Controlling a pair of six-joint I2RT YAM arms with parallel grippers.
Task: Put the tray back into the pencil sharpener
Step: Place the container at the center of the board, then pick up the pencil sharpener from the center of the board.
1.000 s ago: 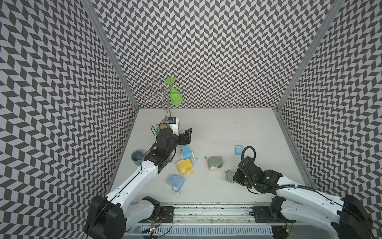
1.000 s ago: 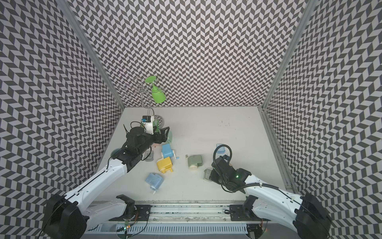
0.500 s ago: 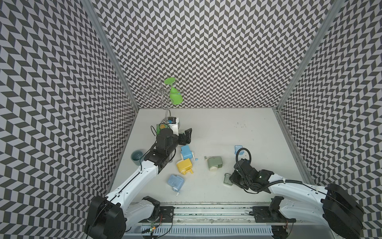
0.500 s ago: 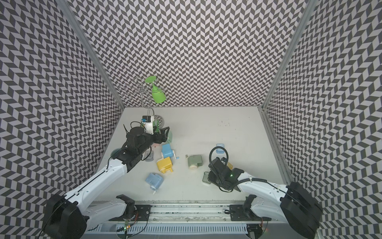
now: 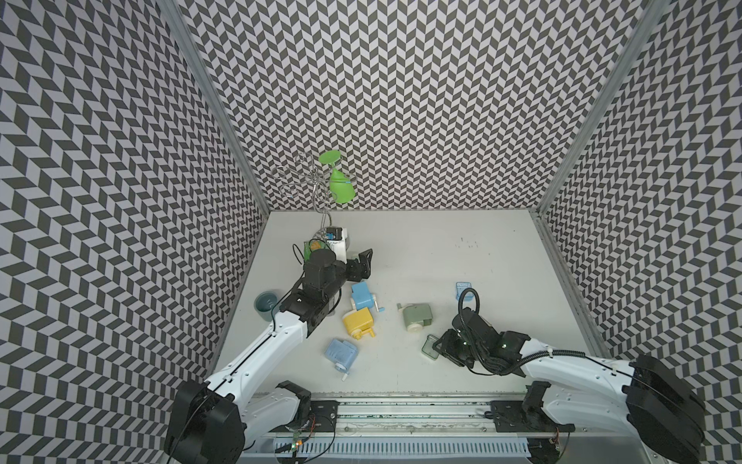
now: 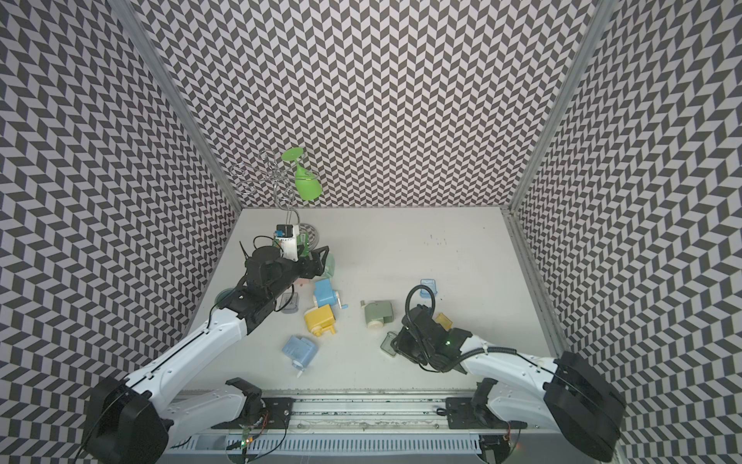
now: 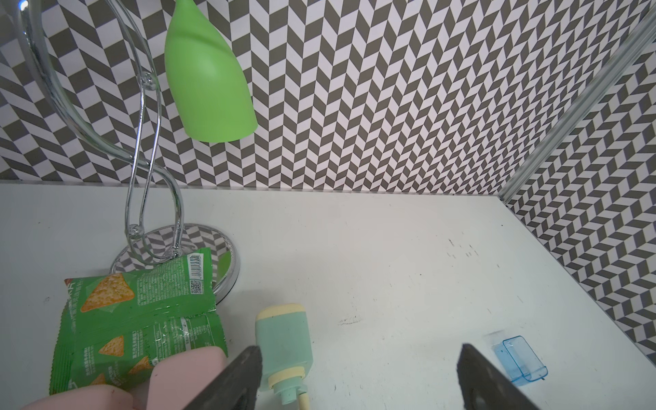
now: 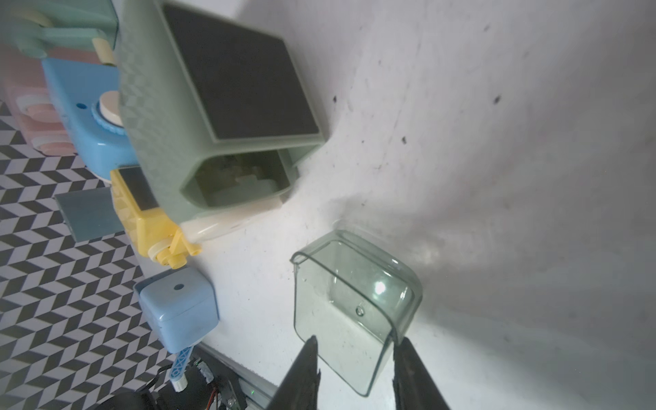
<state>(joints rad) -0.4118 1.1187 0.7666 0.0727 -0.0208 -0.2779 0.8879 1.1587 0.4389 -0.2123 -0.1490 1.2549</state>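
The tray is a clear green box lying on the table, also seen in both top views. The sage-green pencil sharpener lies just beyond it, its empty slot facing the tray with a gap between them. My right gripper is low at the tray's near end, open, one finger on each side of that end. My left gripper hovers open, far off by a teal sharpener and holding nothing.
Blue, yellow and light-blue sharpeners lie left of the sage one. A blue tray and a yellow tray sit behind my right arm. A chip bag, glass rack and cup stand far left.
My right gripper has slid left and lower at the tray and its jaws have parted from shut. The tray has shifted slightly left. The left arm has not moved.
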